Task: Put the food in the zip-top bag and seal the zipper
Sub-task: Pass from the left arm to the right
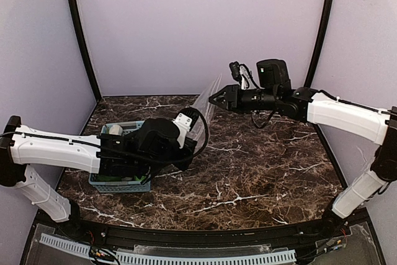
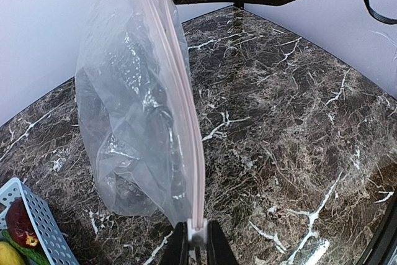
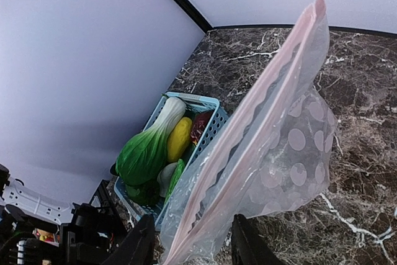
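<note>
The clear zip-top bag hangs in the air, stretched between my two grippers, and looks empty. Its pale pink zipper runs along the top edge. My left gripper is shut on the near end of the zipper. My right gripper is open, its fingers standing on either side of the bag's other end. The food lies in the light blue basket: a green leafy bunch, a yellow piece, a dark red fruit and a white piece.
The basket sits at the left of the dark marble table, partly under my left arm. Purple walls close in the back and sides. The right arm reaches in from the right above the table.
</note>
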Available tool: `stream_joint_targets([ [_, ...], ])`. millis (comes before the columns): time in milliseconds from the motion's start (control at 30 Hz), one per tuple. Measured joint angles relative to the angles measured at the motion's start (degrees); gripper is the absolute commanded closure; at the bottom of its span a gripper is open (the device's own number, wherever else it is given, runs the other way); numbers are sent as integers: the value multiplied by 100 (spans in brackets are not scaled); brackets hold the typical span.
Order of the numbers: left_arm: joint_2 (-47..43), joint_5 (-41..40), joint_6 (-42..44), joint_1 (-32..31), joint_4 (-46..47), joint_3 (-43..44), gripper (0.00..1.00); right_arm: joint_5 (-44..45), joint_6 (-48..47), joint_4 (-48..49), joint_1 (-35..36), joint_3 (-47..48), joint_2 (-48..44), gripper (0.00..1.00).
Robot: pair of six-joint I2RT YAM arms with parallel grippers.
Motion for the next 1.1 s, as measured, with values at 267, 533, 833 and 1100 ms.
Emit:
stream_joint_targets([
  [267,0,-2,-17,-7,2,0,99,122,-31,-31,44,11,116,79],
  [533,48,-2,-17,-9,7,0,99,221,-24,-24,48,9,116,85],
  [833,50,2,-15,-9,9,0,99,240,-24,-13,48,9,120,85],
  [1100,50,28,-13,-9,9,0,99,243,-9,4,48,11,269,79],
])
